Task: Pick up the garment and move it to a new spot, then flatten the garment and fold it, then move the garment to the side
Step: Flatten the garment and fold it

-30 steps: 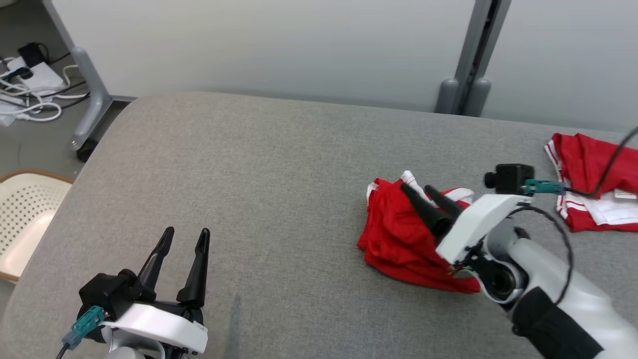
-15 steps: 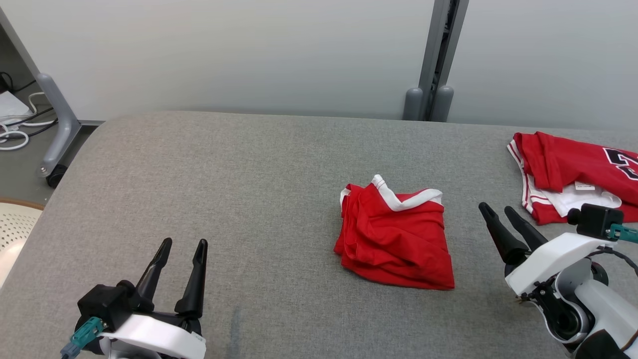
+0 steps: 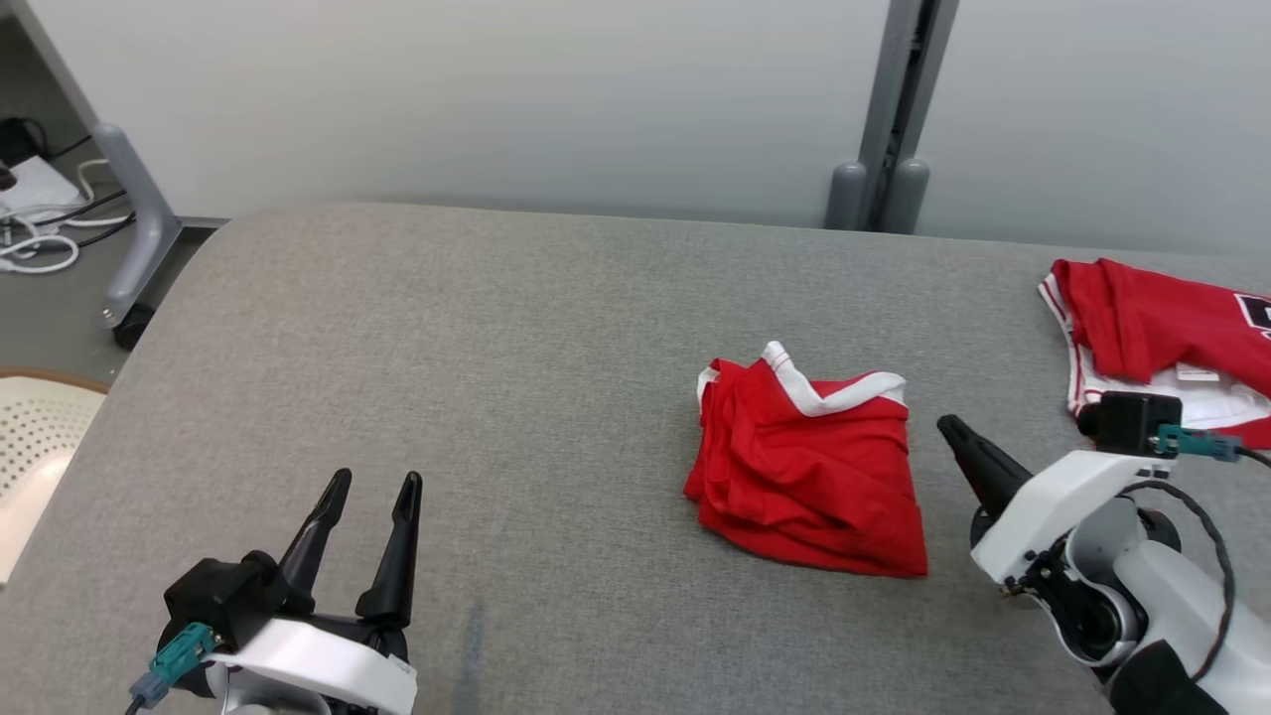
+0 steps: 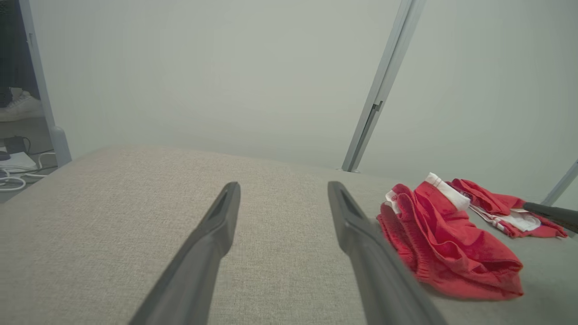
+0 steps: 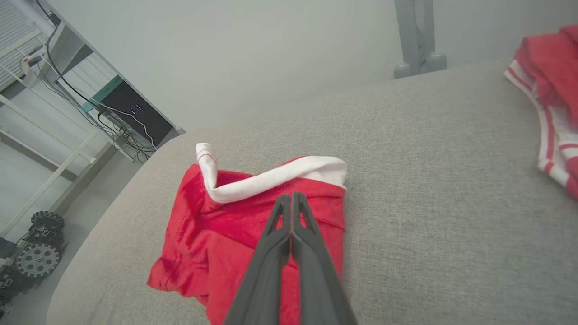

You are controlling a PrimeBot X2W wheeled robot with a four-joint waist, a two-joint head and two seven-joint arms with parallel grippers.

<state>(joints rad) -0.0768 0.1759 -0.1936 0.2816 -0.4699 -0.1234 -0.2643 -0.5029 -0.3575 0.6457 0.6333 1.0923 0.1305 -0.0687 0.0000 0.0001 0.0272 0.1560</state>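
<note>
A folded red garment lies on the grey table. Just to its right is the right gripper. Its fingers look like one dark spike, so they seem pressed together. The left gripper sits at the lower left, fingers apart. Another red shirt lies far right.

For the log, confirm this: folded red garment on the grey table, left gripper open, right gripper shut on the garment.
One error: the right gripper is shut on nothing; the head view shows it clear of the folded red garment, to its right. Garment on the grey table, left gripper open: correct.
</note>
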